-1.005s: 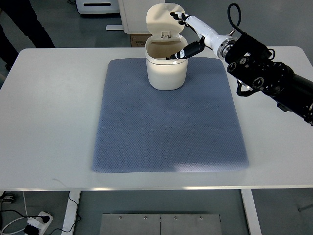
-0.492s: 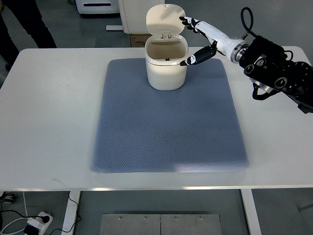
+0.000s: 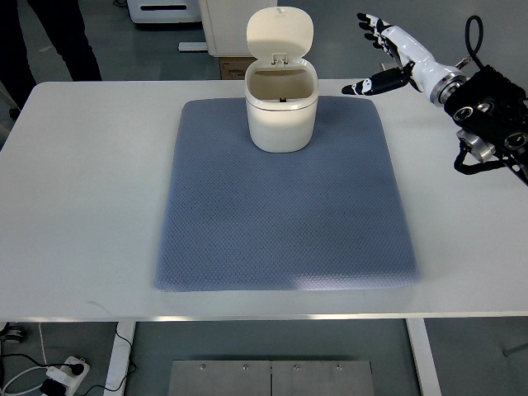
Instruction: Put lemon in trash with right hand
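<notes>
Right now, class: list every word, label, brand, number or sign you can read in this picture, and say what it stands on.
None can be read: the trash bin, the blue mat, the table and the right hand show no print.

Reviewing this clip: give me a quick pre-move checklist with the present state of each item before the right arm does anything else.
1. Right hand empty, fingers spread: ok.
2. Right hand away from the trash bin, off to its right: ok.
3. Bin lid up, opening unobstructed: ok.
4. Lemon inside bin: cannot tell, the interior shows no lemon from this angle.
5. Lemon left on the blue mat or the table: none visible, ok.
6. Left arm out of the way: ok, it does not show.
</notes>
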Tool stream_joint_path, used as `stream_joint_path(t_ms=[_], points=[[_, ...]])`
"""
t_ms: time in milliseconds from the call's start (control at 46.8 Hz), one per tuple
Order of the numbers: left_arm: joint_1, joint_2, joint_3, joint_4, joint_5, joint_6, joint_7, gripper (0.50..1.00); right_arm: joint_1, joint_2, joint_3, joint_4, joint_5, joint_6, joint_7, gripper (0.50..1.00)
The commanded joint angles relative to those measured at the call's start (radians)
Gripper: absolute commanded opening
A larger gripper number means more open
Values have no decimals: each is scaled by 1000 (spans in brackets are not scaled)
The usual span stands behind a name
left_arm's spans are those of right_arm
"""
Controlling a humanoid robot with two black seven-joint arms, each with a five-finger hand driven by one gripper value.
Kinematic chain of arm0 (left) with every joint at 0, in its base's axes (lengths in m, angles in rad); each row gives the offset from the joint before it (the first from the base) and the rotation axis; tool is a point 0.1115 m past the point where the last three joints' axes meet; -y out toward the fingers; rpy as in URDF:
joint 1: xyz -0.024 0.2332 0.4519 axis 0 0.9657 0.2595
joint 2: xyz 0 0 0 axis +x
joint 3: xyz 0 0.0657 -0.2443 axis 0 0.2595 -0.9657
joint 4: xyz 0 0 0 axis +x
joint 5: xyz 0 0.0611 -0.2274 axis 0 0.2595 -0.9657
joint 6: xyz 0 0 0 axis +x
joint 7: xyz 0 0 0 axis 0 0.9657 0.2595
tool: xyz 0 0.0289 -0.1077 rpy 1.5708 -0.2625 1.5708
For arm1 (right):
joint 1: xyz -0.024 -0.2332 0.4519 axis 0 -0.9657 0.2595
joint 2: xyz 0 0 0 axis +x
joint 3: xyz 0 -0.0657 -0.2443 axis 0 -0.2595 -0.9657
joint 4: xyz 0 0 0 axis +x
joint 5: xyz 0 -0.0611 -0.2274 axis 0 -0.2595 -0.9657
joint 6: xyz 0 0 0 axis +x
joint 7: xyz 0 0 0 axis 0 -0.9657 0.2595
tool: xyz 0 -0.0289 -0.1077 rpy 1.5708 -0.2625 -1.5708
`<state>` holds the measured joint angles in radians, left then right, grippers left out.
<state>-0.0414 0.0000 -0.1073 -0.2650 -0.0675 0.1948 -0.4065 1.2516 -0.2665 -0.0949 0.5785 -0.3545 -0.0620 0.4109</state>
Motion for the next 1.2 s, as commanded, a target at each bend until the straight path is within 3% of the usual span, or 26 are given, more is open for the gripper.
stream_joint_path(t_ms=[0,342,834,1176], points=[[0,0,0,0,0,0,0,1000,-30,-2,41,-3,31,-1,-4,1000],[0,0,0,0,0,0,0,1000,-98,3,93,-37,141,-33,-21,1000],[0,0,0,0,0,0,0,1000,-256,13,399,-45,152,-21,-33,1000],[0,0,0,0,0,0,0,1000,-264,13,403,-46,402,19,-182,1000]])
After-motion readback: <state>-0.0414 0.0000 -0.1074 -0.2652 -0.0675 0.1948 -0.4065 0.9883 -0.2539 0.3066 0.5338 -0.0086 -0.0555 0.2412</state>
